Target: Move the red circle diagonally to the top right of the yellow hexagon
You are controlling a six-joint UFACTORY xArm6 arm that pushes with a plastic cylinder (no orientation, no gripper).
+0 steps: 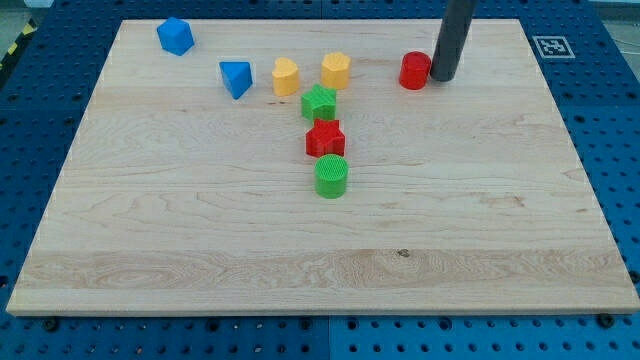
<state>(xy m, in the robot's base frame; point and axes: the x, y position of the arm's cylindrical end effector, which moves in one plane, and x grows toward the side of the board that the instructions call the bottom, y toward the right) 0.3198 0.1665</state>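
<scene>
The red circle [415, 70] lies near the view's top, right of centre. The yellow hexagon [336, 70] lies to its left, about level with it. My tip [442, 77] touches the board right beside the red circle's right edge; whether they touch I cannot tell. The dark rod rises from the tip out of the view's top.
A yellow heart-like block [286, 76], a blue triangle [236, 78] and a blue cube [175, 36] lie left of the yellow hexagon. A green star [319, 102], a red star [325, 139] and a green circle [332, 176] form a column below it. The wooden board [480, 250] rests on a blue pegboard.
</scene>
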